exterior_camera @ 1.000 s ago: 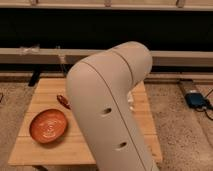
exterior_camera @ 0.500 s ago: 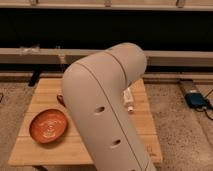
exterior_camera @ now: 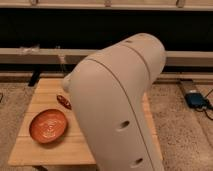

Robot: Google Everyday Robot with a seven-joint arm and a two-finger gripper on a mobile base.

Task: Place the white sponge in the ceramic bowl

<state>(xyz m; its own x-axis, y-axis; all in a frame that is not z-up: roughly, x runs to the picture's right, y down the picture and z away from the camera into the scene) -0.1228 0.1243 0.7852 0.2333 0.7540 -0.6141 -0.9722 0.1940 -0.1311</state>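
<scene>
The ceramic bowl [exterior_camera: 48, 125], wide, shallow and orange-red, sits on the left part of the wooden table [exterior_camera: 45, 90]. It looks empty. The white sponge is hidden or out of view. My arm's large cream link [exterior_camera: 120, 105] fills the middle of the camera view and covers most of the table. My gripper is not in view; it lies somewhere behind or beyond this link.
A small dark red elongated item [exterior_camera: 63, 101] lies just beyond the bowl, next to the arm. A blue device [exterior_camera: 196, 100] with a cable sits on the carpet at the right. A low ledge [exterior_camera: 30, 55] and a dark wall run behind the table.
The arm link has shifted right and now covers more of the table. A small whitish object seen to its right earlier is now hidden. The bowl has not moved.
</scene>
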